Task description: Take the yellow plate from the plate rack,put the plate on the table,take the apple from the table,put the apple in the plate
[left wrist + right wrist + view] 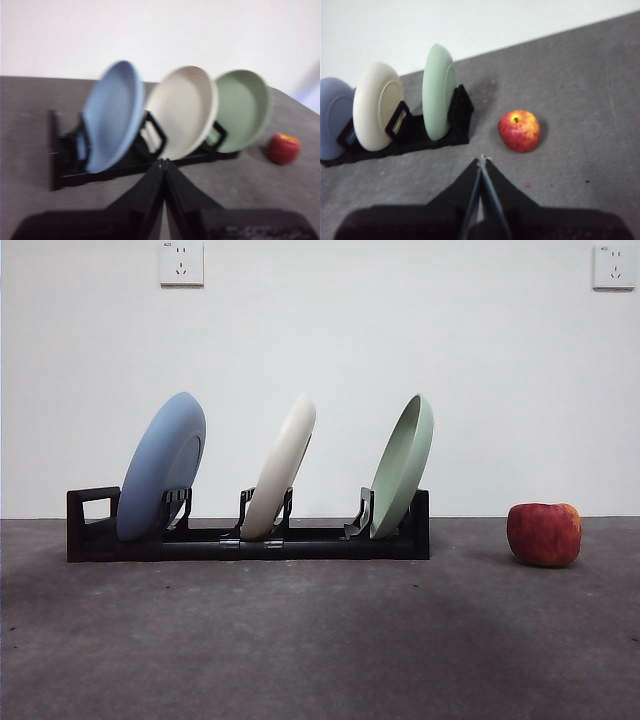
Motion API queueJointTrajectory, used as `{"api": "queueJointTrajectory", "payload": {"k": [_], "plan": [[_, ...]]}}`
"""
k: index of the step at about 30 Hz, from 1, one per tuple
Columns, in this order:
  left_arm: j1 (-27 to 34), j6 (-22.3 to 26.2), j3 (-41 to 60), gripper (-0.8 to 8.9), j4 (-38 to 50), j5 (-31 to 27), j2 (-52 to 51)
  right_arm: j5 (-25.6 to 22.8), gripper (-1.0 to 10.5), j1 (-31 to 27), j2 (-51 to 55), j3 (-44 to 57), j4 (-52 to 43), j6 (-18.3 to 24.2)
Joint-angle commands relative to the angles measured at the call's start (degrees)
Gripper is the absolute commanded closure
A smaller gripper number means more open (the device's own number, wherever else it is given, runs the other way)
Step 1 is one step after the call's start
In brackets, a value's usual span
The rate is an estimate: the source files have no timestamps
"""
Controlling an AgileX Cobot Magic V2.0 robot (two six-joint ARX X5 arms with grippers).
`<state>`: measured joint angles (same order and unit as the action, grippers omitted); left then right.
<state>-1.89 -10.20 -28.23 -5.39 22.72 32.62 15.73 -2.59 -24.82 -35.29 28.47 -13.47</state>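
Your left gripper (163,162), two matte black jaws tapering from a broad dark base to thin pointed tips, blurred at the edges, your right gripper (482,159), same black wedge shape, a pale greyish strip along its inner edges

counter (300,640): dark grey, rough, mottled, matt | plate rack (250,540): black plastic, slight sheen | yellow plate (282,468): cream, matt, smooth | blue plate (160,468): matt, smooth | pale green plate (405,465): matt, smooth | apple (544,534): red streaky skin, yellow-orange patches, soft gloss | wall (400,340): white, matt, plain
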Motion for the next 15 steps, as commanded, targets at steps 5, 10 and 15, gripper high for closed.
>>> {"api": "queueJointTrajectory", "payload": {"k": [5,10,15], "plan": [[0.0,-2.5,-6.4,8.16,-0.7,9.9,12.1,2.6,9.5,0.0,-7.6,-7.3,5.0,-1.1],[0.0,-2.7,-13.0,8.17,-2.8,17.1,21.9,7.4,9.5,0.0,-11.7,-9.7,8.3,-1.6],[-0.7,0.4,-24.2,8.17,-10.7,19.3,33.1,14.9,9.5,0.0,-15.9,-11.4,10.5,1.9]]}}
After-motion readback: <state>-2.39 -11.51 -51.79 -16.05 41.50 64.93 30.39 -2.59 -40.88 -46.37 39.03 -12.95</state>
